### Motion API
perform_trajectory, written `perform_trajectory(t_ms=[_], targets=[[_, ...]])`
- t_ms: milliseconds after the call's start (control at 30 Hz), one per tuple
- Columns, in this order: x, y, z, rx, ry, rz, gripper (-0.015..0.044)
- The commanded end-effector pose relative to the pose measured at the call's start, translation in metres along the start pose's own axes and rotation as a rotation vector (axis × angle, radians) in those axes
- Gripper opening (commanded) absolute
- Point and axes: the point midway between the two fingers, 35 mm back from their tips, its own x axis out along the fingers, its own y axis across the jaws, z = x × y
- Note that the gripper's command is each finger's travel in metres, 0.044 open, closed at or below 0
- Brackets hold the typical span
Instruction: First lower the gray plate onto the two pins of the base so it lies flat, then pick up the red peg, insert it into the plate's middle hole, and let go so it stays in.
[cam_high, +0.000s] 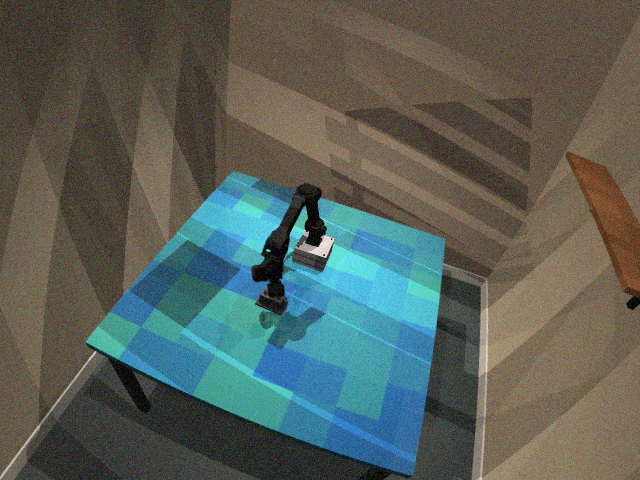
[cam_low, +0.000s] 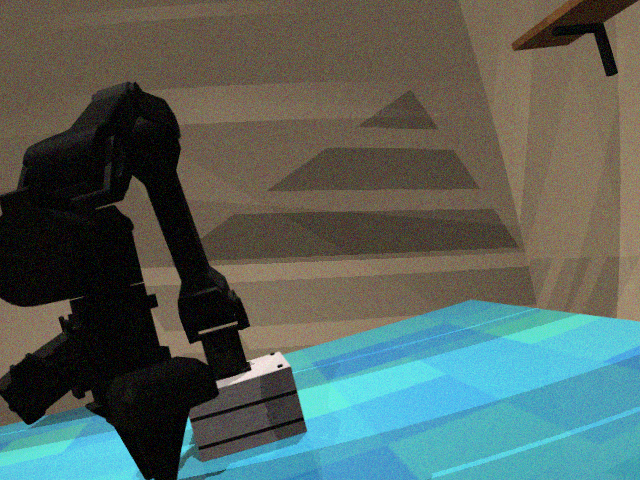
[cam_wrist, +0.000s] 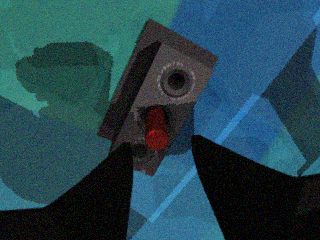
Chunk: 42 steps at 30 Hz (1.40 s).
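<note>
The gray plate (cam_wrist: 200, 62) (cam_low: 268, 364) lies flat on top of the layered base block (cam_low: 242, 418) (cam_high: 311, 256). One pin with a ring around it (cam_wrist: 176, 81) shows through the plate. The red peg (cam_wrist: 156, 129) stands upright in the plate's middle hole, and only its short upper part sticks out. My gripper (cam_wrist: 162, 145) (cam_low: 224, 361) (cam_high: 313, 238) hangs just above the plate. It is open, with one finger on each side of the peg and a gap on both sides. The peg is hidden behind the gripper in the top and exterior views.
The arm's base (cam_high: 271, 300) stands on a pale box on the blue-green checkered table (cam_high: 320, 361), behind the block. A wooden shelf (cam_high: 610, 217) (cam_low: 563, 20) hangs on the wall at the right, well off the table.
</note>
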Motion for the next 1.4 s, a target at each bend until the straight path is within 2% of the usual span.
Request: perform_trajectory(t_ms=[0, 1367], targets=[[0.000, 0.000, 0.000, 0.000, 0.000, 0.000, 0.0150], [-0.026, 0.001, -0.005, -0.002, 0.001, -0.007, 0.0150]])
